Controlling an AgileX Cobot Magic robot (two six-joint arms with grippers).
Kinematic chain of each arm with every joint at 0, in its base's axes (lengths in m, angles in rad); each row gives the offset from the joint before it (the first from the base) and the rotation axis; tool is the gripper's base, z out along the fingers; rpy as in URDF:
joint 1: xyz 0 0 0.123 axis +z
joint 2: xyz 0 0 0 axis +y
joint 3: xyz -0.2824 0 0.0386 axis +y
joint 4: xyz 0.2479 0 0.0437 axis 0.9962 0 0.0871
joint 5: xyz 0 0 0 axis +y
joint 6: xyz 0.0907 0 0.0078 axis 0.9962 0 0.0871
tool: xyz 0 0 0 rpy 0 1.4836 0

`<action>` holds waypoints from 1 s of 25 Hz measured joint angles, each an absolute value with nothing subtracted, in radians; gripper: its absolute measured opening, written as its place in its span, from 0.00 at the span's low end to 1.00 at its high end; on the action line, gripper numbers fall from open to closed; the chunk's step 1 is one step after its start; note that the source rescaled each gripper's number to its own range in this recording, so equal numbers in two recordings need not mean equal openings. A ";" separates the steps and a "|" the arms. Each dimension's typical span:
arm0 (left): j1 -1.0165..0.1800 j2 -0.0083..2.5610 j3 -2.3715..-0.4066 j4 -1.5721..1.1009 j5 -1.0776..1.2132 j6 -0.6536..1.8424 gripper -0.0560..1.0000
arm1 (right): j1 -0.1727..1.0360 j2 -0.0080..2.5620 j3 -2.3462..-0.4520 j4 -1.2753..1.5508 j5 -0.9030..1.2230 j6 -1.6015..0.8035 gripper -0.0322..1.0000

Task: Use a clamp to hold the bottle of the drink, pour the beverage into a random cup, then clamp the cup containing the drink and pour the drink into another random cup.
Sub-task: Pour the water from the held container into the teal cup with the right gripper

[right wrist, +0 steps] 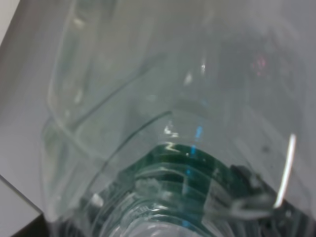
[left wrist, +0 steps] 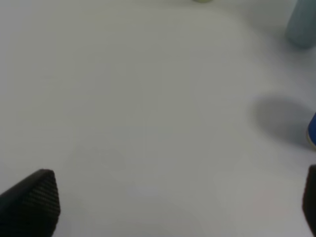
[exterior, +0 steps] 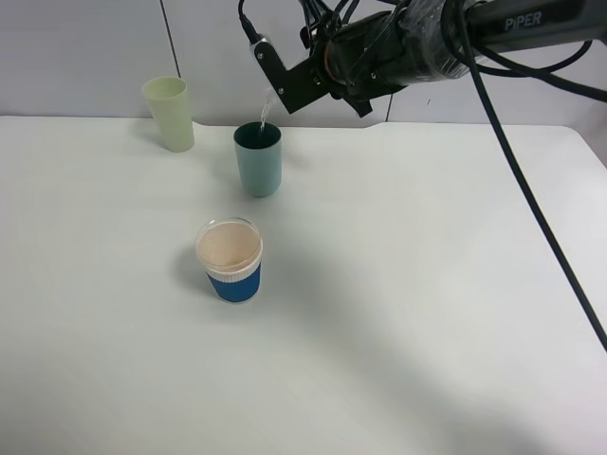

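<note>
Exterior high: right end effector point(exterior: 276, 87) clamps tilted bottle point(right wrist: 168, 98) over teal cup point(exterior: 258, 161).

White table point(exterior: 427, 332) over most of the frame, pale grey wall point(exterior: 85, 47) behind, with thin dark seam point(exterior: 169, 33) at upper left.

On a white table point(exterior: 427, 313) stand a pale green cup point(exterior: 168, 114), a teal cup point(exterior: 258, 161), and a blue cup point(exterior: 232, 275) banded white; the bottle point(right wrist: 163, 123) is clear.

Right arm point(exterior: 493, 24) reaches level above the far edge of the table point(exterior: 427, 284), right gripper point(exterior: 275, 81) clamped on the tilted bottle point(right wrist: 163, 123); left gripper point(left wrist: 173, 205) high over the table, jaws spread wide
</note>
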State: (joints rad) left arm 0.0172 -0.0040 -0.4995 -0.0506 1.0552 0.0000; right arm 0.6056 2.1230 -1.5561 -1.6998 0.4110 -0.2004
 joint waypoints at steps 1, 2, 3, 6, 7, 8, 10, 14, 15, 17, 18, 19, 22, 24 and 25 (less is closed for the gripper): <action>0.017 -0.004 -0.499 -0.051 1.055 0.000 1.00 | 0.606 2.123 -1.556 -1.704 0.411 -0.206 0.05; 0.017 -0.004 -0.499 -0.051 1.055 0.000 1.00 | 0.606 2.123 -1.556 -1.705 0.411 -0.214 0.05; 0.017 -0.004 -0.499 -0.051 1.055 0.000 1.00 | 0.606 2.123 -1.556 -1.706 0.411 -0.221 0.05; 0.017 -0.004 -0.499 -0.051 1.055 0.000 1.00 | 0.606 2.123 -1.556 -1.706 0.411 -0.241 0.05; 0.017 -0.004 -0.499 -0.051 1.055 0.000 1.00 | 0.606 2.123 -1.556 -1.707 0.411 -0.243 0.05; 0.017 -0.004 -0.499 -0.051 1.055 0.000 1.00 | 0.606 2.123 -1.556 -1.709 0.411 -0.245 0.05; 0.017 -0.004 -0.499 -0.051 1.055 0.000 1.00 | 0.606 2.123 -1.556 -1.715 0.411 -0.246 0.05; 0.017 -0.004 -0.499 -0.051 1.055 0.000 1.00 | 0.606 2.123 -1.556 -1.725 0.411 -0.246 0.05; 0.017 -0.004 -0.499 -0.051 1.055 0.000 1.00 | 0.606 2.123 -1.556 -1.725 0.411 -0.246 0.05; 0.017 -0.004 -0.499 -0.051 1.055 0.000 1.00 | 0.606 2.123 -1.556 -1.728 0.411 -0.246 0.05; 0.017 -0.004 -0.499 -0.051 1.055 0.000 1.00 | 0.606 2.123 -1.556 -1.729 0.411 -0.246 0.05; 0.017 -0.004 -0.499 -0.051 1.055 0.000 1.00 | 0.606 2.123 -1.556 -1.729 0.410 -0.246 0.05; 0.017 -0.004 -0.499 -0.051 1.055 0.000 1.00 | 0.606 2.123 -1.556 -1.730 0.385 -0.246 0.05; 0.017 -0.004 -0.499 -0.051 1.055 0.000 1.00 | 0.606 2.123 -1.556 -1.730 0.364 -0.247 0.05; 0.017 -0.004 -0.499 -0.051 1.055 0.000 1.00 | 0.606 2.123 -1.556 -1.730 0.354 -0.247 0.05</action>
